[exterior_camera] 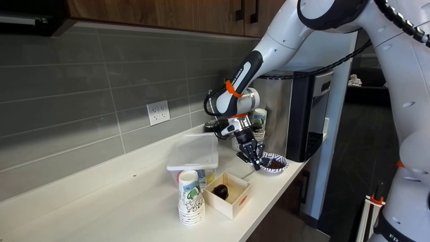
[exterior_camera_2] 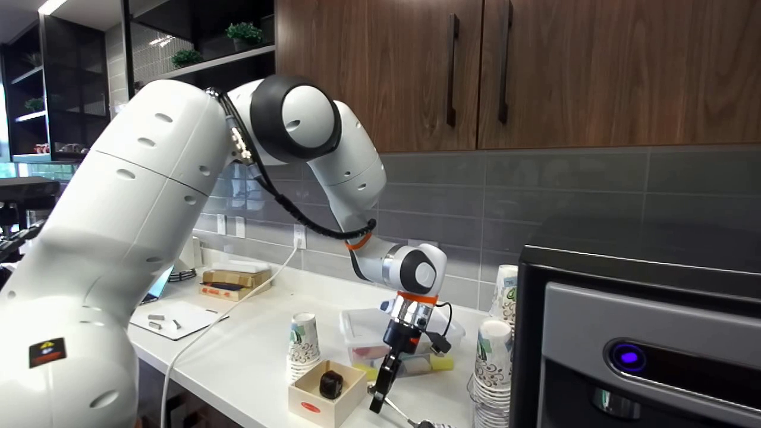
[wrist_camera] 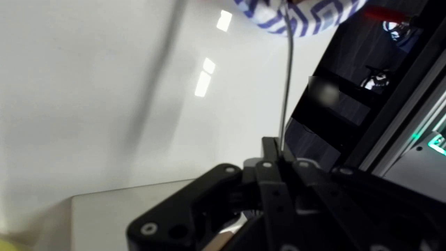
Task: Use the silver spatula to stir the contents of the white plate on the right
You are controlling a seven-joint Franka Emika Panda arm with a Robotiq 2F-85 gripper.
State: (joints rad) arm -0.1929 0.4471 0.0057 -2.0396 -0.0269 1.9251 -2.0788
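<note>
The silver spatula (wrist_camera: 287, 80) shows in the wrist view as a thin metal rod, with my gripper (wrist_camera: 280, 148) shut on its handle. From the fingertips it runs up to the white plate (wrist_camera: 308, 17), a small round dish with a blue zigzag pattern, where its far end is cut off by the frame. In an exterior view the plate (exterior_camera: 273, 170) holds dark brown contents (exterior_camera: 276, 164), and my gripper (exterior_camera: 260, 164) is close by its left side. In an exterior view the spatula (exterior_camera_2: 399, 411) slants down from the gripper (exterior_camera_2: 377, 406); the plate there is almost wholly below the frame.
An open wooden box (exterior_camera: 240, 201) with a dark round object (exterior_camera: 220, 191) stands near the gripper. Around it are a paper cup stack (exterior_camera: 190, 198) and a lidded clear container (exterior_camera: 196, 151). Beyond the plate rises a tall machine (exterior_camera: 295, 111), with more cups (exterior_camera_2: 493, 356) beside it.
</note>
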